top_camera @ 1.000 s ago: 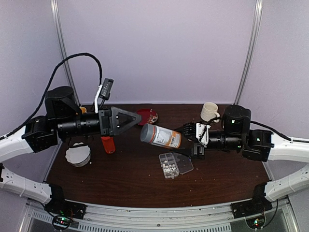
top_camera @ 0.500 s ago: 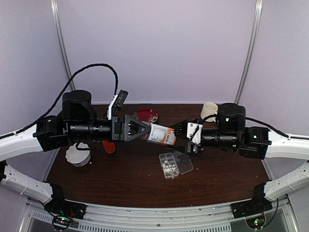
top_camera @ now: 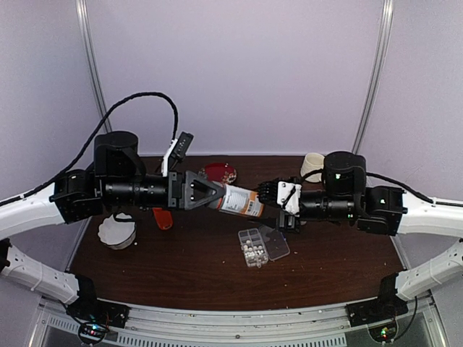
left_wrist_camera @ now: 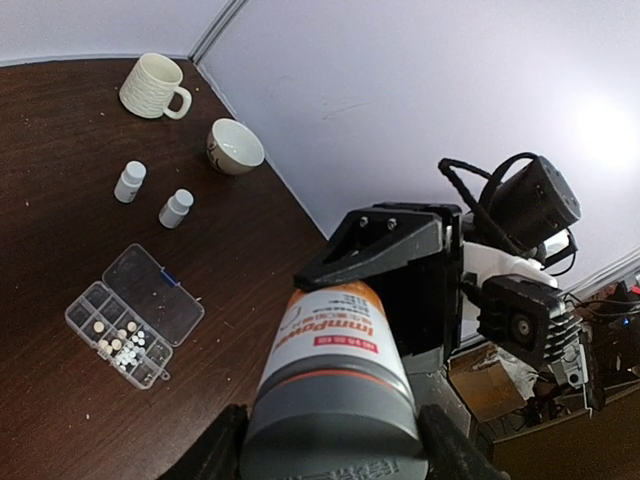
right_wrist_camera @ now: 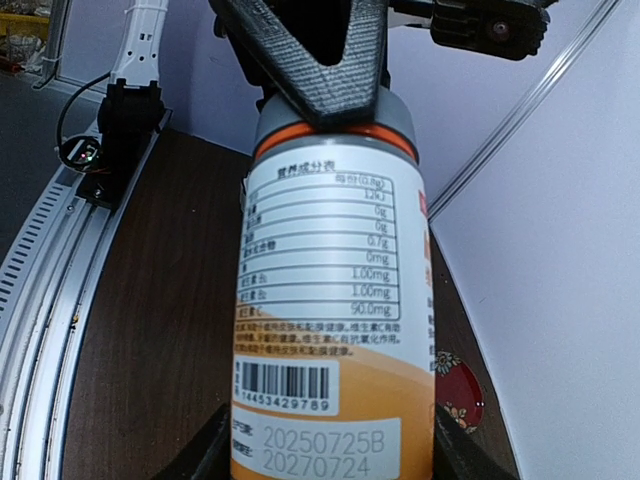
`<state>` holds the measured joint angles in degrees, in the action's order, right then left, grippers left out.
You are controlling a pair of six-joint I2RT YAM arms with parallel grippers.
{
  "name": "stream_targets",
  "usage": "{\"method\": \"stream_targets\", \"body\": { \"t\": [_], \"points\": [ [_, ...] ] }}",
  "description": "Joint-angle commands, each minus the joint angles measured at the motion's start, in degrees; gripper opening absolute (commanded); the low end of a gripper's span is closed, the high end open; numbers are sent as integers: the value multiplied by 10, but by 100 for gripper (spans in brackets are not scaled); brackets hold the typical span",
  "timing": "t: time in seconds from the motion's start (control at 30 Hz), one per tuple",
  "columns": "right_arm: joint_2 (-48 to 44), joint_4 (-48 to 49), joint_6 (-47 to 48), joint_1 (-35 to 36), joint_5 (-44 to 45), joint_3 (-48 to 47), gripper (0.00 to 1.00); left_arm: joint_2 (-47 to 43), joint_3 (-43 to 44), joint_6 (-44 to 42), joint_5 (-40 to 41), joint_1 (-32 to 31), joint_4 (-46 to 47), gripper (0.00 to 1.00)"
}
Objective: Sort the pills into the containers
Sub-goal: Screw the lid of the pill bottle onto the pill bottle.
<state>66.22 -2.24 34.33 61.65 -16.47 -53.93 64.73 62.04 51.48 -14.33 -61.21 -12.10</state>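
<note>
Above the middle of the desk (top_camera: 181, 267), the 2 arms meet end to end on the orange bottle (top_camera: 240, 202), which is held lying on its side. The right gripper (top_camera: 271, 196) is clamped on the bottle's base end. The left gripper (top_camera: 215, 196) is closed around the grey cap (left_wrist_camera: 335, 425), with a finger (left_wrist_camera: 215, 455) against each side and no gap showing.

The step looks to be uncapping. To do it well, I would hold the right grip firm and unmoving and keep both wrists on the bottle's axis. Only the left should twist, drawing the cap straight off once the thread lets go. Tipping the mouth down early could spill the contents across the desk.

On the desk beneath, toward the near edge, the organizer box (left_wrist_camera: 83, 308) lies flat with its lid open, well apart from both grippers. The pills (left_wrist_camera: 122, 340) sit as a pale cluster in cells toward 1 end, and the other cells look bare.

Several things are hard to make out:
- how full the bottle is
- whether the cap is loose
- the right fingertips, cut off at the bottom edge of their own view
- how many pills lie in each cell
</note>
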Motion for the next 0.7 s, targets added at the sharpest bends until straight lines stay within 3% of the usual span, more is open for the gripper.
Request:
{"method": "stream_targets", "body": {
  "t": [0.0,0.2,0.23,0.27,0.53,0.67],
  "points": [
    [8,-12,-31,2,-20,-36,0,17,35,-58,-53,-3,15,13],
    [25,-54,-107,-25,-149,-80,0,41,74,-237,-105,-3,-38,9],
    [28,-57,-119,-29,-169,-85,0,42,77,-282,-143,-4,-39,4],
    [30,-59,-129,-33,-191,-88,0,43,82,-346,-167,-6,-49,0],
    [32,-31,-222,-56,-335,-88,0,35,118,-823,-171,-7,-184,0],
    [33,-5,-271,-65,-387,-80,0,48,151,-1012,-174,-7,-245,0]
  ]
}}
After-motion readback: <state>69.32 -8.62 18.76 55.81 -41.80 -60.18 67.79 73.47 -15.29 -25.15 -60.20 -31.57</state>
